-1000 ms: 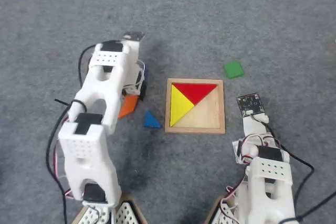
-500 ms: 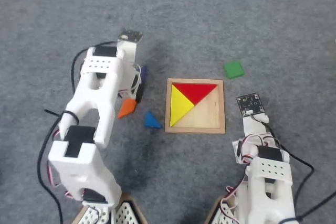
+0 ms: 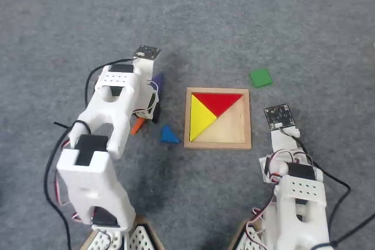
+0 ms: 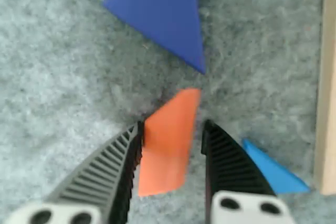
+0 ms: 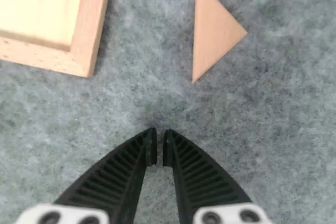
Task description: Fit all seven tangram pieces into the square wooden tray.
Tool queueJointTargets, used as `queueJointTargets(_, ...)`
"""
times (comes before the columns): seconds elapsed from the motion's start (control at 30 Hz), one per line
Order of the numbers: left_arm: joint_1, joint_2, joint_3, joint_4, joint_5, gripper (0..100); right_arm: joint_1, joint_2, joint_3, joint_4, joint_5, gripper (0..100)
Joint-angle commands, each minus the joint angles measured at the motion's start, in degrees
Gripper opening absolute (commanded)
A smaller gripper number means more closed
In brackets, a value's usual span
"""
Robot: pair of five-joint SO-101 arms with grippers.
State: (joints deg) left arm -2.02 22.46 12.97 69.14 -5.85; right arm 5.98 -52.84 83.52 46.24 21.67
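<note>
Across the whole workspace: grey carpeted table.

Left arm stretches out over the carpet left of the tray. Left gripper points down with its jaws spread wide, straddling the orange piece. One finger touches an edge of the piece and the other stands just clear, so nothing is gripped. The piece lies tilted on the carpet.

Right arm sits folded near its base, below the tray's right corner. Right gripper has its jaws drawn together to a hairline slit, with nothing between them, above bare carpet.

Square wooden tray lies mid-table. Inside it, a red triangle sits along the far edge and a yellow triangle along the left edge, the two touching. The remaining floor is bare wood.

Dark blue triangle is on the carpet, just beyond the orange piece.

Green square is on the carpet, beyond the tray's far right corner.

Small blue triangle is just beside the tray's left edge.

Plain wood-coloured triangle is on the carpet near a tray corner.
</note>
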Motion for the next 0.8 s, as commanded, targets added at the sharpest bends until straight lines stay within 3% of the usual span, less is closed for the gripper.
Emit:
queueJointTargets(0.0, 0.2, 0.5, -0.9, 0.1, -0.4, 10, 0.4, -1.4, -0.3, -0.6, -0.1, 4.1)
queueJointTargets(0.27, 0.3, 0.4, -1.8, 2.8, -0.4, 8, 0.4, -1.4, -0.3, -0.6, -0.1, 4.1)
queueJointTargets(0.43, 0.7, 0.4, -2.3, 3.3, -1.3, 1, 0.4, -1.4, -0.3, -0.6, -0.1, 4.1)
queueJointTargets(0.77, 4.5, 0.4, -18.0, 15.8, 1.9, 1, 0.4, -1.4, -0.3, -0.6, -0.1, 4.1)
